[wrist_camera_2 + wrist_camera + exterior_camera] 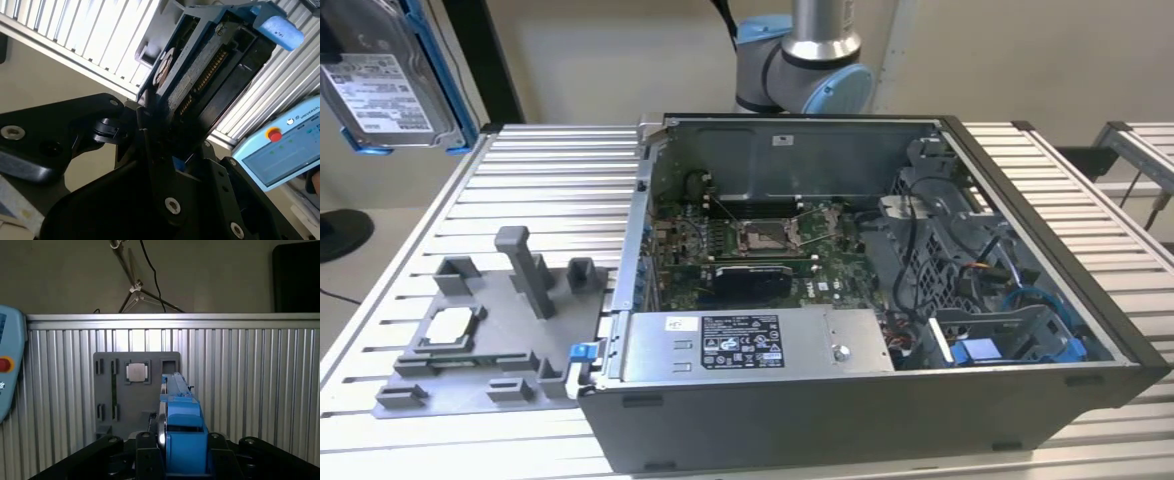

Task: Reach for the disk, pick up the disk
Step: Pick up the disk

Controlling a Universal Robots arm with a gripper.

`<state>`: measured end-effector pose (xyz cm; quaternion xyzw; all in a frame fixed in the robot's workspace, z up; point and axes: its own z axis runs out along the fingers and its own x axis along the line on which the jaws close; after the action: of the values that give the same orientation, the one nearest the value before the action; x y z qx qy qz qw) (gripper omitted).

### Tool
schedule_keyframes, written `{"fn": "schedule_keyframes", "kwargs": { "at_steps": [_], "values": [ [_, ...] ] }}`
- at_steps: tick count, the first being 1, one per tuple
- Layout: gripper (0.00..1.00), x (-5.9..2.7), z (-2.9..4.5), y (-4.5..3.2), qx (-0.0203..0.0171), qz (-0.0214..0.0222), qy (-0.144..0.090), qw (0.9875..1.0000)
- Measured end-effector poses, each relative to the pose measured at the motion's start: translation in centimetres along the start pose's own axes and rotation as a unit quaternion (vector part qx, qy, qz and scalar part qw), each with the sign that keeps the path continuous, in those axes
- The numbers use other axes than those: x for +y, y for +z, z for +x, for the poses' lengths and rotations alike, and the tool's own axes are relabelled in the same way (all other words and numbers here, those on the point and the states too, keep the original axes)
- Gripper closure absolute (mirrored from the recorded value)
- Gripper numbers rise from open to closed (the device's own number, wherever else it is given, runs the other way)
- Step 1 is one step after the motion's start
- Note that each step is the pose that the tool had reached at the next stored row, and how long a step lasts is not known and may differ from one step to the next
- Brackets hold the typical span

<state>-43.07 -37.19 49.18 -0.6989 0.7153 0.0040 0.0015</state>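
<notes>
Closed tight, my black pincer grips the flat silver metal disk with its blue plastic edge; its long side points straight out from me.

Silver metal disk, blue plastic bracket (glossy); ribbed matt metal table.

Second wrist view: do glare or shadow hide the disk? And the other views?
Second wrist view: table slats blown out white, gripper almost black, the disk it clamps dim yet traceable. First wrist view: even light, blue bracket plain. Exterior view: disk evenly lit, though the frame's edge crops it.
</notes>
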Motion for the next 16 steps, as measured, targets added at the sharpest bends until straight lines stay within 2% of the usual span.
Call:
{"fn": "schedule_keyframes", "kwargs": {
  "at_steps": [11, 16],
  "values": [
    [1.00, 0.00, -0.01, -1.30, 0.0017, 0.0001, 0.000, 1.0000],
    [1.00, 0.01, -0.02, -1.32, 0.0020, -0.0002, 0.000, 1.0000]
  ]
}}
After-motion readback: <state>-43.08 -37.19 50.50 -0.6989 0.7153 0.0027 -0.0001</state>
